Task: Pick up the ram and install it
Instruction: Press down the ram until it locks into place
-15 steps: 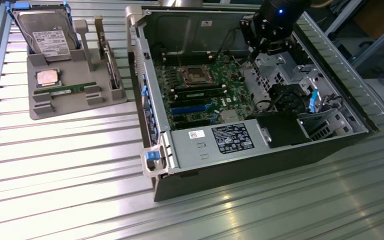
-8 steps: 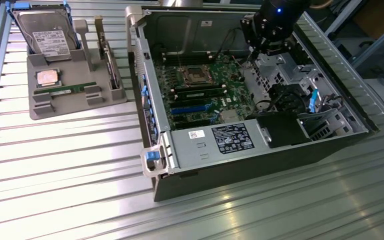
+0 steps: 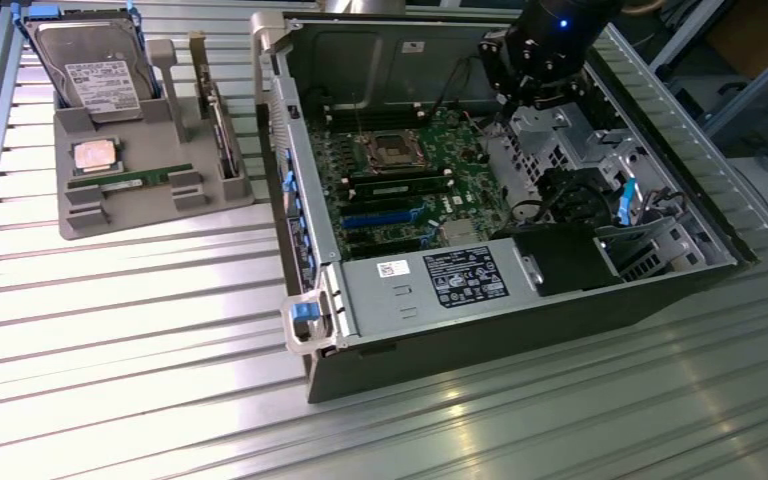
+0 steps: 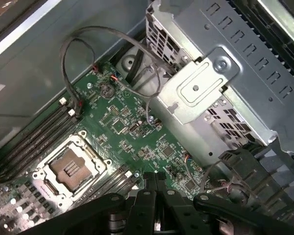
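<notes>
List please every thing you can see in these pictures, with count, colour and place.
computer case: one, grey, open, on the slatted metal table.
motherboard: one, green, inside the case.
processor socket: one, silver, empty, on the motherboard.
parts holder: one, grey, exterior view's left of the case.
hard drive: one, silver, upright in the holder.
processor chip: one, silver, on the holder.
ram: one, green, lying on the holder.
expansion card: one, upright in the holder.
gripper: one, black, fingers together, above the motherboard.
</notes>
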Tool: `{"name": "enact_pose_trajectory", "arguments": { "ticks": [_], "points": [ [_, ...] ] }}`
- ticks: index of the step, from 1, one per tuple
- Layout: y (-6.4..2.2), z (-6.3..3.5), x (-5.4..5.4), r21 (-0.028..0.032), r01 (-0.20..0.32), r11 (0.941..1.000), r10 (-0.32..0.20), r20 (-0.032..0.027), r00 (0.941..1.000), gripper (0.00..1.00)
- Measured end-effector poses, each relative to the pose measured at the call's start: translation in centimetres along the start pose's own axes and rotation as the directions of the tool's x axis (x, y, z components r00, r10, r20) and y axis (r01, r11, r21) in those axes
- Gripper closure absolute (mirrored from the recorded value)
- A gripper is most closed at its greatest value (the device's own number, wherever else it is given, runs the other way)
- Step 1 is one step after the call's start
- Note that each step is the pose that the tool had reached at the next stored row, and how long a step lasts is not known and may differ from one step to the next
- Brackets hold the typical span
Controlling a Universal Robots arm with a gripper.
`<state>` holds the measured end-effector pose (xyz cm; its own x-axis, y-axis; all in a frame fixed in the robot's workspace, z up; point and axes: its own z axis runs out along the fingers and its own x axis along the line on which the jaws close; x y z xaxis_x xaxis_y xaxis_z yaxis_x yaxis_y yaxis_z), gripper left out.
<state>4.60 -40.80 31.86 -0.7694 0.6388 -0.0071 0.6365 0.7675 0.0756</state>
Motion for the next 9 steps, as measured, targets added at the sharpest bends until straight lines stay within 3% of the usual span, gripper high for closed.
{"name": "enact_pose_trajectory", "arguments": {
  "ticks": [3,6,9],
  "points": [
    [0.0,0.0,0.0,-0.0007,0.076,0.9971,-0.076,-0.0057,0.9971,0.89],
    [0.0,0.01,0.0,-0.002,0.156,0.9877,-0.156,-0.0118,0.9876,0.89],
    [0.0,0.03,0.0,-0.0046,0.266,0.964,-0.266,-0.0199,0.9638,0.89]
  ]
}}
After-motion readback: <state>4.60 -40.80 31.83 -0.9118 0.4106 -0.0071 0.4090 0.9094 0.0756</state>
